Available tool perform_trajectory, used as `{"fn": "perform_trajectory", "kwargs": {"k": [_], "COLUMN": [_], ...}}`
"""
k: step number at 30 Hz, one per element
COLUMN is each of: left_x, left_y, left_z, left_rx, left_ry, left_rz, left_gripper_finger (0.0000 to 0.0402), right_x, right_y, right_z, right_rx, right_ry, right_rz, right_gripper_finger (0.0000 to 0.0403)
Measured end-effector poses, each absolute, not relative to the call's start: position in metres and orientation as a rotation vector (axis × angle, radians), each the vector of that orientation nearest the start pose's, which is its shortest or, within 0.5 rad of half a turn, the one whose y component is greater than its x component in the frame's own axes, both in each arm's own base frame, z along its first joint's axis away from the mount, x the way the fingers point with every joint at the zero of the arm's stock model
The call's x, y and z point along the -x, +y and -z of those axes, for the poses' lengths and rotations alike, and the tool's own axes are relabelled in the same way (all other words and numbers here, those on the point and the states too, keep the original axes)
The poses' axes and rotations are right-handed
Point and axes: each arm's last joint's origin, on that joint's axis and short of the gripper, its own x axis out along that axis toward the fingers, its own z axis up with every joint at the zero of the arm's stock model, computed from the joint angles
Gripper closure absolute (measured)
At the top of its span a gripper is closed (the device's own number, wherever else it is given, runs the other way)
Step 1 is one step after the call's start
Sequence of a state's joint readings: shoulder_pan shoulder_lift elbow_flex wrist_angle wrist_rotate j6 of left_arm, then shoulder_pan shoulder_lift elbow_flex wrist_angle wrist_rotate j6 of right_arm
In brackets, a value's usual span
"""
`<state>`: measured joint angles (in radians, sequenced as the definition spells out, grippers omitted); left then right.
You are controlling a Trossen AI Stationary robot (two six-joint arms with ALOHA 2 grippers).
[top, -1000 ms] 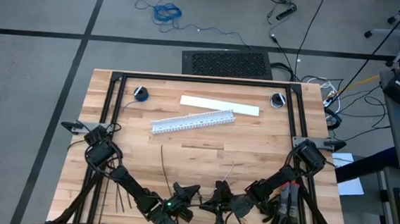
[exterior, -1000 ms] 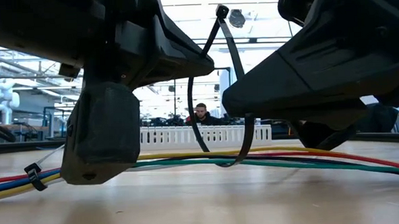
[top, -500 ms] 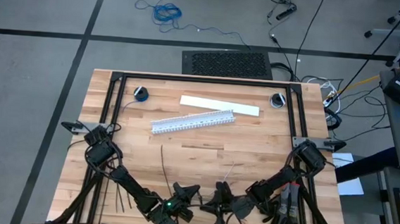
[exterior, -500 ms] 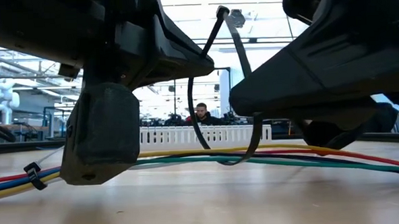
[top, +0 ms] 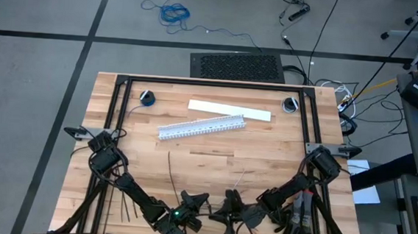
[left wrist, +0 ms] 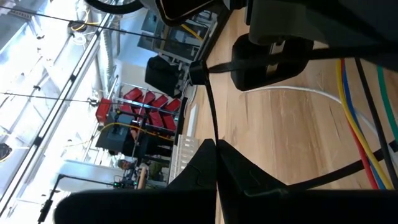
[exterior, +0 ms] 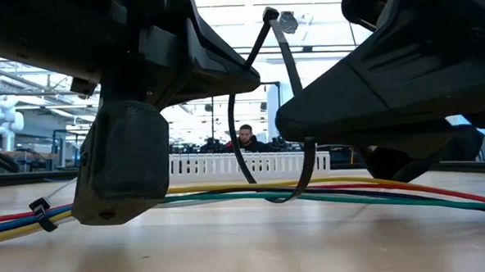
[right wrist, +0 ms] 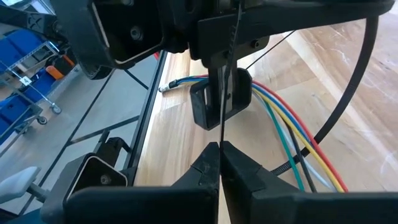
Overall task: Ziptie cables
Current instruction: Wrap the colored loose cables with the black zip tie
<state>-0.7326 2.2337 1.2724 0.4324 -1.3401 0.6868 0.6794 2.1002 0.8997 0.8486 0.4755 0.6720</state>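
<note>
Pinching one looped ziptie [exterior: 268,110] around the cables [exterior: 352,193], both claws clamp it, white duct [exterior: 248,163] behind

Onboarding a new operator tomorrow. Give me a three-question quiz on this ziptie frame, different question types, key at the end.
1. True or false: the thin black plastic ziptie is looped under the bundle of red, blue, green and yellow cables.
2. Multiple choice: both arms work at which edge of the wooden table in the high view? A) far edge B) near edge C) centre
3. Fill in: the left gripper and right gripper are both ____ on the ziptie's strap.

Key: 1 true; 2 B; 3 shut. A second small black ziptie already sits on the cables, and the long white slotted plastic duct lies untouched farther back.
</note>
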Motion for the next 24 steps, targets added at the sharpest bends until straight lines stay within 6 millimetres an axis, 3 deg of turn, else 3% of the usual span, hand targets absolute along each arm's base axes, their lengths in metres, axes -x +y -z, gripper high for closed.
{"fn": "perform_trajectory", "kwargs": {"k": [24], "left_x": [-0.3371], "left_y": [-0.2763], "left_z": [-0.105], "left_rx": [-1.152], "left_ry": [0.483], "left_rz": [-0.465], "left_gripper_finger": [0.0402], "right_x": [-0.3112], "right_y": [0.2298], "right_z": [-0.0976], "right_rx": [-0.47], "right_ry": [0.298], "right_rz": [-0.081], "right_gripper_finger": [0.0403]}}
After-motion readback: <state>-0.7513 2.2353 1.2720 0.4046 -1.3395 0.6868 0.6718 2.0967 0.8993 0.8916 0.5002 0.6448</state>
